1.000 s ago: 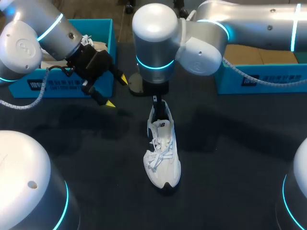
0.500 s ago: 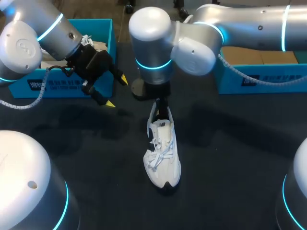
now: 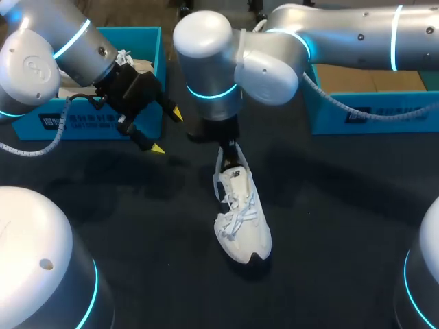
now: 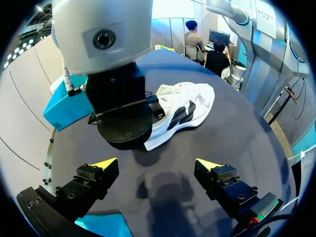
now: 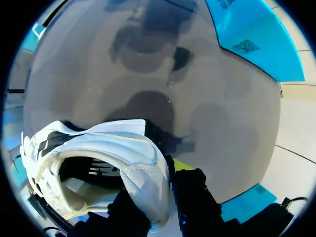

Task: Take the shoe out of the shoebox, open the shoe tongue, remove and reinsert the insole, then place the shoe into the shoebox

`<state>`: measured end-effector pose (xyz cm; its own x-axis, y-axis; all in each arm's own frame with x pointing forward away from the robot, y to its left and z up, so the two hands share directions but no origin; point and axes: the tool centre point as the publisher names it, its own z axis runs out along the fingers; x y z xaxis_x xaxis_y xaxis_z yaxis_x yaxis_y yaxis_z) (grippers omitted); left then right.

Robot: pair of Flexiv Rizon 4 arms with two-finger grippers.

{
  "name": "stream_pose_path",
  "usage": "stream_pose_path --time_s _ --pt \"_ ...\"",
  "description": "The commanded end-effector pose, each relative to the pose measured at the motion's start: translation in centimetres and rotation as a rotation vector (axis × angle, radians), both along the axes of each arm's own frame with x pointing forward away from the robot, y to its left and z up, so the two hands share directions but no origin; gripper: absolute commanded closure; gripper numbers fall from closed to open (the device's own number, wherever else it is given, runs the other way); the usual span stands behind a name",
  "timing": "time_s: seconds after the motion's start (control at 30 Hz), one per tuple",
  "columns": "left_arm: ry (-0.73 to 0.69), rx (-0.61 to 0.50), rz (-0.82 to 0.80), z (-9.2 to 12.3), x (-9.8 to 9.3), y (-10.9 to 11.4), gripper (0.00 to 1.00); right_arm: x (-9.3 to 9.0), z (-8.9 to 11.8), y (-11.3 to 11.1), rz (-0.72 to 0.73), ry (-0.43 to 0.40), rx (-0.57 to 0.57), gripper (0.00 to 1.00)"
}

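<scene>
A white sneaker lies on the dark table, toe toward the front edge and turned a little right. My right gripper comes down at its heel. In the right wrist view the heel collar sits pinched between the two dark fingers, so the gripper is shut on the shoe. My left gripper hangs open and empty in front of the blue shoebox, left of the shoe. From the left wrist view the shoe lies ahead of the open left gripper, partly behind my right arm's wrist.
The left shoebox holds something white at its back corner. A second blue box with brown cardboard inside stands at the back right. Two rounded arm bases fill the front corners.
My right gripper closed onto the shoe's heel and the arm shifted left. The shoe's toe swung to the right. The left arm stayed still.
</scene>
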<state>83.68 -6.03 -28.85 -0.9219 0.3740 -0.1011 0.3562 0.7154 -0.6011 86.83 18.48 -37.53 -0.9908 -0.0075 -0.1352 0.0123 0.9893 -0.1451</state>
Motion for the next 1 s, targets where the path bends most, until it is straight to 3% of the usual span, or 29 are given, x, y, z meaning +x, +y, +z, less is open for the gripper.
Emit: stream_pose_path --time_s 0.03,0.43,0.83,1.0 --pt "-0.002 0.002 0.0 0.0 -0.1 0.0 0.0 -0.9 4.0 -1.3 -0.013 -0.006 0.006 1.0" --pt "-0.002 0.002 0.0 0.0 -0.1 0.0 0.0 -1.2 13.6 -3.4 -0.023 -0.002 0.046 1.0" --pt "-0.002 0.002 0.0 0.0 -0.1 0.0 0.0 0.0 19.3 -5.2 0.01 0.015 0.017 1.0" --pt "-0.002 0.002 0.0 0.0 -0.1 0.0 0.0 1.0 21.7 -6.6 -0.044 -0.06 0.021 1.0"
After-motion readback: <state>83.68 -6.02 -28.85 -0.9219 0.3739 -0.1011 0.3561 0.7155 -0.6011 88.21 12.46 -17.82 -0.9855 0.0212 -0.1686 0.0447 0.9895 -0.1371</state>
